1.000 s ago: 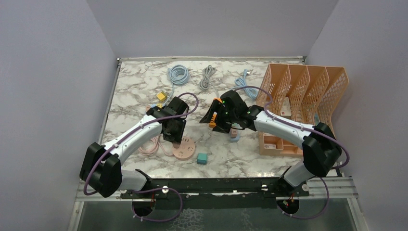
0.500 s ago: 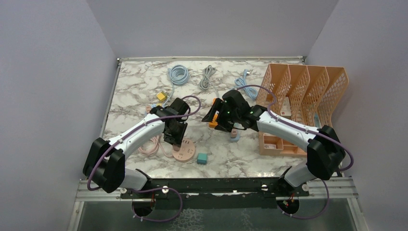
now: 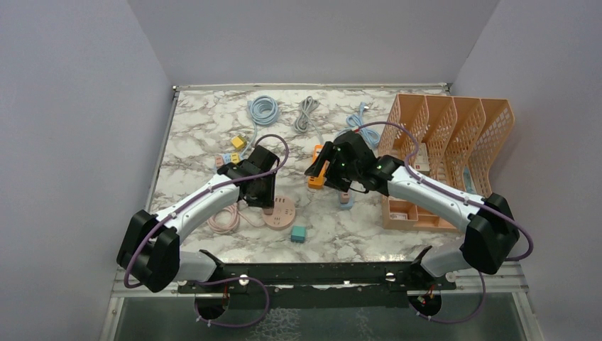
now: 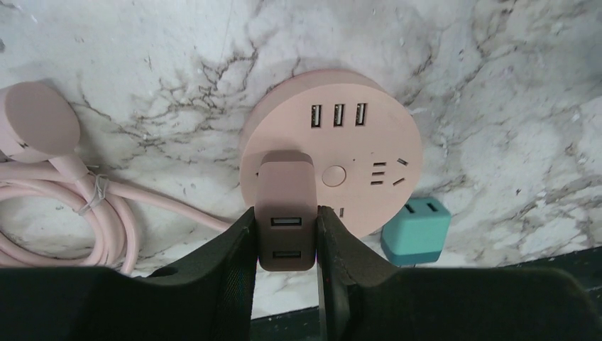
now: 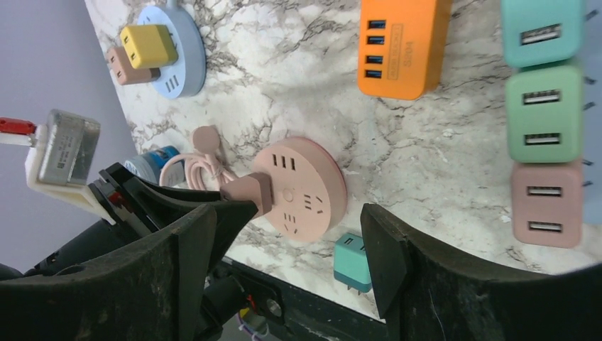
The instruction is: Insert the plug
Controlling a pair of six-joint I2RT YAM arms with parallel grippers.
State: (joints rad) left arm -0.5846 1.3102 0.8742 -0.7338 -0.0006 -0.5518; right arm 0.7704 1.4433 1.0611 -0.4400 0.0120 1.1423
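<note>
**Pink plug pinched on the round hub**

From the left wrist we see the left gripper [image 4: 285, 222] clamped on the pink plug [image 4: 284, 181]. The plug stands on the near part of the round pink hub [image 4: 355, 142] (its prongs are hidden). The top view hides that plug under the arm. The right gripper [image 5: 287, 217] hangs with jaws wide apart, holding nothing. Its camera and the top view show the orange strip [image 5: 401, 42].

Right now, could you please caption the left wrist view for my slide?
Left end effector shut on the pink plug at the edge of the round pink socket hub, teal charger alongside.
</note>
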